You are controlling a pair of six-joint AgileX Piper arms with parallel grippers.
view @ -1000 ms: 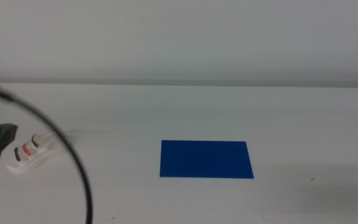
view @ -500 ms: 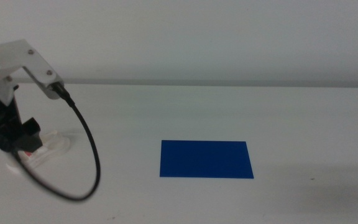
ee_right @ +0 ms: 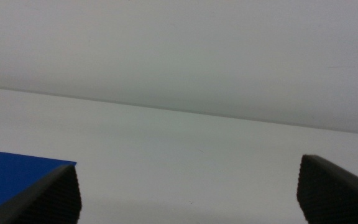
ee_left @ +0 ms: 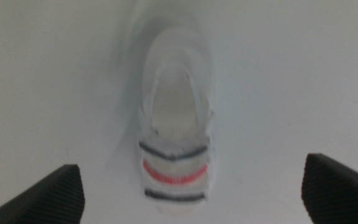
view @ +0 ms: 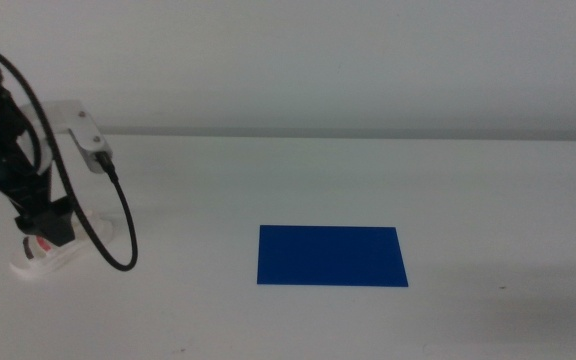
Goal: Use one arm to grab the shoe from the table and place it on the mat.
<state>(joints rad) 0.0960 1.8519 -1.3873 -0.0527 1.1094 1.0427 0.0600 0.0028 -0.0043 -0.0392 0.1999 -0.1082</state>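
The small white shoe [view: 40, 262] with red and grey bands lies on the white table [view: 268, 180] at the far left. My left arm [view: 8, 130] stands over it, its gripper [view: 46, 228] pointing down just above the shoe and hiding part of it. In the left wrist view the shoe [ee_left: 176, 124] lies between the wide-open jaws of the left gripper [ee_left: 194, 177], untouched. The dark blue mat [view: 332, 255] lies flat in the middle, well to the right of the shoe. My right gripper [ee_right: 188, 180] is open and empty, waiting at the table's right side.
A corner of the mat [ee_right: 17, 177] shows in the right wrist view. A black cable [view: 118, 230] loops from the left arm beside the shoe. A plain pale wall [view: 318, 60] rises behind the table.
The left arm has come in from the left edge, risen and settled over the shoe, gripper pointing down at it. The shoe and mat have not moved.
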